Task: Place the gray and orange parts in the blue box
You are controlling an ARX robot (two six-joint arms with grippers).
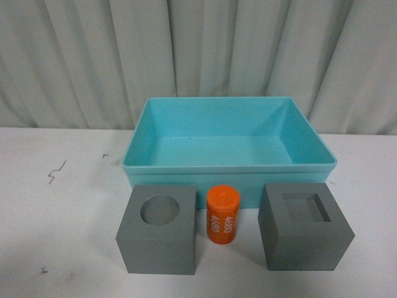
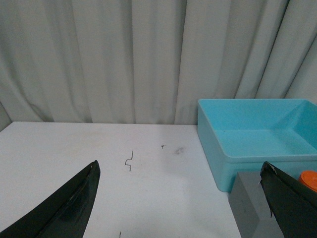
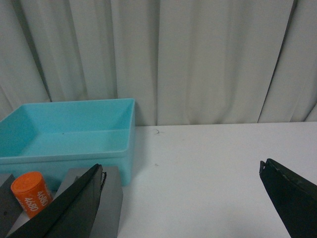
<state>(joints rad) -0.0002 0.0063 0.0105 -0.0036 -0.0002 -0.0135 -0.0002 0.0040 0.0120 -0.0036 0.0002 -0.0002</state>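
- Backdrop: pale pleated curtain [image 1: 186,49] behind everything; no part in the job.
- Surface: white table [image 1: 62,205] with a few dark scuffs on the robot's left side. It carries all the task items.
- Target: box [image 1: 229,167], turquoise and open-topped, at the back middle of the table near the curtain. Every view shows its floor bare, so nothing is in it.
- Part 1: round cube [image 1: 158,239], gray, with its circular recess facing up. It stands just in front of the box's near wall, toward the robot's left.
- Part 2: square cube [image 1: 307,233], gray, recess up. It stands just in front of the same wall, toward the robot's right.
- Part 3: cylinder [image 1: 223,215], orange with white digits on its side. It stands upright between the two cubes, with a small gap to each, close to the box wall.
- Left arm: left gripper [image 2: 179,168] has its fingers spread wide with nothing between them. It hangs over bare table to the left of the box.
- Right arm: right gripper [image 3: 181,166] is likewise spread wide and empty, over the table to the right of the box.
- Progress: I count none of three parts placed, so all picks and drops remain.
- Judgement: each cube lies nearest its own side's arm. The cubes look wide, so I expect the grasp to need most of the finger spread.
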